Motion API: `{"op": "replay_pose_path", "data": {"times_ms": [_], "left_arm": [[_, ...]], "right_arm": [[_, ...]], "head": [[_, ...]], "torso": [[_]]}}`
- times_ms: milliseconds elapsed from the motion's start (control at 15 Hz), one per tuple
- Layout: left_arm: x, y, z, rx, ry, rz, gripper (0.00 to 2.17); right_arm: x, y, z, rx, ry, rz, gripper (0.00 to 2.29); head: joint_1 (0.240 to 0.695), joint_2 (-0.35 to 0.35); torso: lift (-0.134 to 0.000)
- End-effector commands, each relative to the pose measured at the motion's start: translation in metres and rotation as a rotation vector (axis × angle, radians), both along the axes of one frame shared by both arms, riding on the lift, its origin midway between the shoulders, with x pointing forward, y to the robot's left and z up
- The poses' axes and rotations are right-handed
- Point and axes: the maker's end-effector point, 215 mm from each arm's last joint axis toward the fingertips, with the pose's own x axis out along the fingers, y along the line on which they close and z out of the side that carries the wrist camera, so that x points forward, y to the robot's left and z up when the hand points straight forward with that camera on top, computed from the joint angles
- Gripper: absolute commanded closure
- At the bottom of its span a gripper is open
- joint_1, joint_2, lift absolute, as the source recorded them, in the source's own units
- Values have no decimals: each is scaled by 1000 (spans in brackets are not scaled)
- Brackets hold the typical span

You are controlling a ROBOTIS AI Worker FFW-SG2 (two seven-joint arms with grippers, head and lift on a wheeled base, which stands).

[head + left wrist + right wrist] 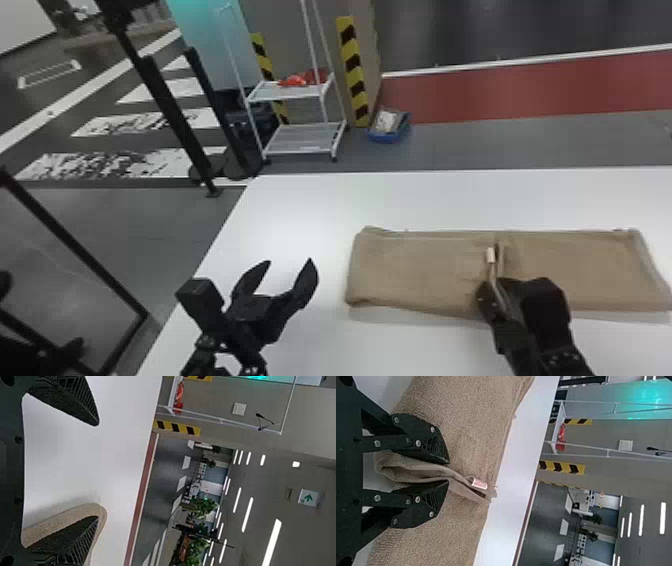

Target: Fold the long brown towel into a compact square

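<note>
A white table spans the lower frame; at its right, the brown towel lies as a long strip, its middle pinched by the right gripper. The left gripper is spread wide. Halving seems under way; a leftward or rightward fold-over is probably required.

From where I stand there is one desk, with one brown towel on it, and one small white tag on the towel. I count the left claw near the desk's left edge and the right claw at the towel: two in all. Past the far edge are one white rack with two shelves, two yellow-and-black striped bands and one blue bin.
</note>
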Motion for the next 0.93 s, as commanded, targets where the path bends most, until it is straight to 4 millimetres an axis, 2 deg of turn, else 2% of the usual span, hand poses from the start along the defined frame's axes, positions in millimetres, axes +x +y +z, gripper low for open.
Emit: {"op": "replay_pose_path", "data": {"times_ms": [0,267,333,467,533,600,667,733,800,867], "left_arm": [[0,-1,-2,-3,2,0,33],[-1,0,-2,-4,3,-1,33],[-1,1,-2,-2,2,1,33],[-2,1,-3,-3,4,0,33],[-2,1,-2,-2,3,1,33],[-3,2,-2,-1,3,2,33],[-4,4,0,1,0,5,33],[-5,6,0,-3,-1,7,33],[-5,7,-1,-5,0,6,33],[-6,7,-2,-7,1,6,33]], "right_arm": [[0,3,6,6,-13,4,1170],[0,6,7,3,-17,8,1210],[1,7,13,9,-32,10,1210],[11,11,50,40,-105,12,1210],[15,11,81,71,-153,10,1210],[19,5,112,100,-195,8,1210],[21,-12,125,104,-206,-23,1210],[24,-34,128,105,-205,-63,1210],[26,-49,118,108,-177,-89,1210],[24,-53,98,98,-145,-95,1210]], "head": [[695,350],[695,350],[695,350],[695,350],[695,350],[695,350],[695,350],[695,350],[695,350],[695,343]], "torso": [[-126],[-126],[-126],[-126],[-126],[-126],[-126],[-126],[-126],[-126]]}}
